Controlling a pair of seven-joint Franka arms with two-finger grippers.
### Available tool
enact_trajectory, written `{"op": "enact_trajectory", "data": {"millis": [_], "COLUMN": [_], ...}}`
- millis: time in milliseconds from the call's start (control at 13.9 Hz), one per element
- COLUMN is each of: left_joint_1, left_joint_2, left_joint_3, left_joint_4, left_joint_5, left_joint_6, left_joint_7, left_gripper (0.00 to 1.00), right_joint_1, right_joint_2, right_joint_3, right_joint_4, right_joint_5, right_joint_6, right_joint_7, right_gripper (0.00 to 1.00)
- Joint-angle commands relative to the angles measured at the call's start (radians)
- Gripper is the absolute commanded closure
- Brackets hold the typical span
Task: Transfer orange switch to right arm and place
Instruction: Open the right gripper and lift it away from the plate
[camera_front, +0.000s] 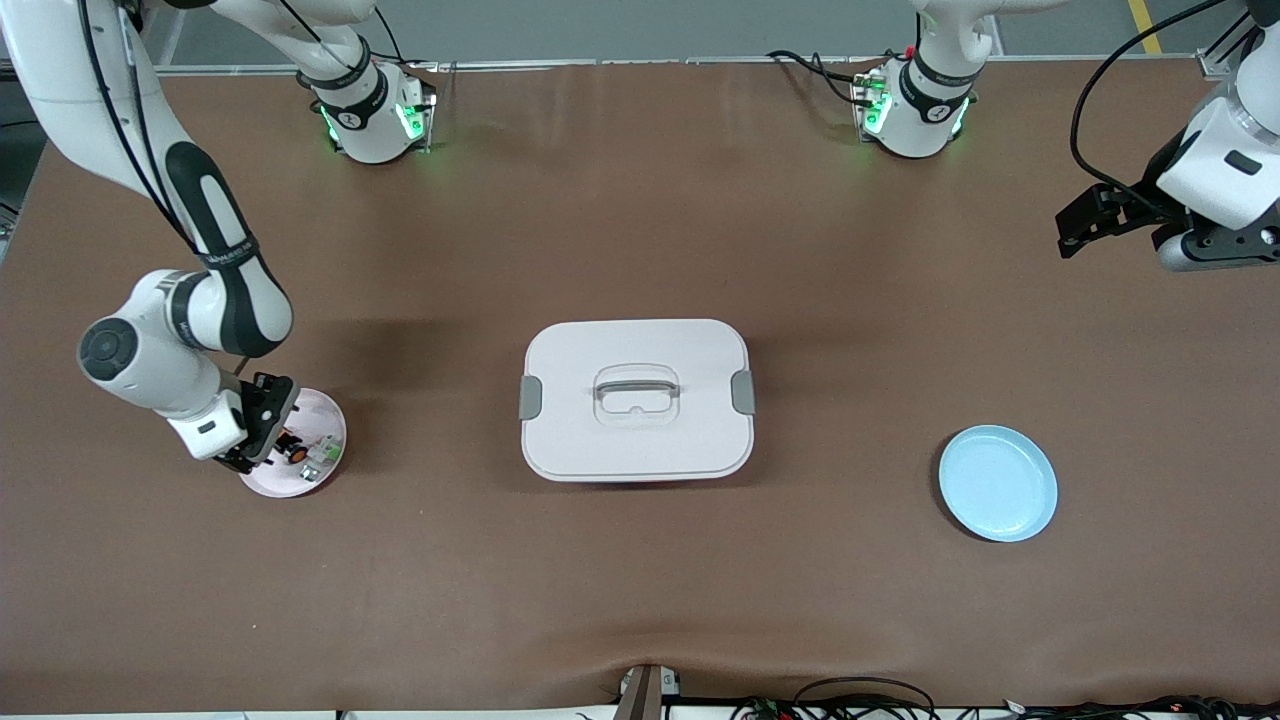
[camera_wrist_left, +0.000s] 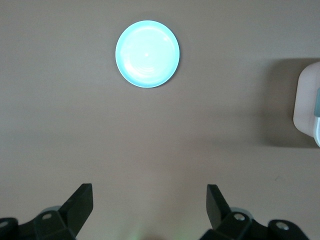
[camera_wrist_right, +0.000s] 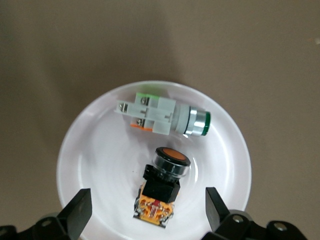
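Orange switch (camera_wrist_right: 161, 184), stubby and black-bodied, lies in the round white plate (camera_wrist_right: 80, 150) beside a whitish-grey green-tipped switch (camera_wrist_right: 162, 117), between the right gripper's (camera_wrist_right: 149, 210) wide, empty jaws. The left gripper (camera_wrist_left: 149, 207) hovers wide open, holding nothing, over bare bench (camera_wrist_left: 150, 140) near a round light-blue plate (camera_wrist_left: 147, 53).

This is a robotics lab or test cell, not a home. Two white Franka arms are bolted at their bases (camera_front: 375, 120) to one long bench (camera_front: 640, 600) covered in plain brown matting, with green status lights glowing at each mount. Black cables (camera_front: 860, 700) trail along the bench's edges, and a grey industrial floor with a yellow line (camera_front: 1140, 20) shows past it. The few props are laid out sparsely.
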Motion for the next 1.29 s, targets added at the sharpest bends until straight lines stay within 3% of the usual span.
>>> {"op": "enact_trajectory", "data": {"millis": [0,359,503,934,1078,1222], "left_joint_1": [-0.005,-0.005,-0.006,-0.006,-0.006,0.01], "left_joint_2": [-0.005,-0.011,-0.011,-0.016,-0.017,-0.019], "left_joint_3": [0.014,0.014,0.014,0.01,0.014,0.017], "left_joint_4": [0.01,0.012,0.012,0.012,0.013,0.025], "left_joint_5": [-0.021,-0.046,-0.044,-0.031,-0.024,-0.024], "left_joint_6": [-0.017,-0.017,-0.019,-0.033,-0.033,-0.033], "left_joint_7": [0.048,0.05,0.071,0.082,0.1,0.14], "left_gripper": [0.0,0.0,0.0,0.0,0.0,0.0], "right_joint_1": [0.021,0.033,0.033,0.041,0.049,0.006], "right_joint_2": [-0.067,-0.085,-0.09,-0.203,-0.229,-0.225], "right_joint_3": [0.003,0.002,0.0,0.006,-0.003,-0.003], "right_joint_4": [0.083,0.341,0.392,0.412,0.435,0.525], "right_joint_5": [0.01,-0.003,-0.003,-0.002,0.006,0.033], "right_joint_6": [-0.213,-0.571,-0.655,-0.74,-0.752,-0.839], "right_joint_7": [0.17,0.493,0.643,1.184,1.246,1.282], "right_gripper": [0.0,0.0,0.0,0.0,0.0,0.0]}}
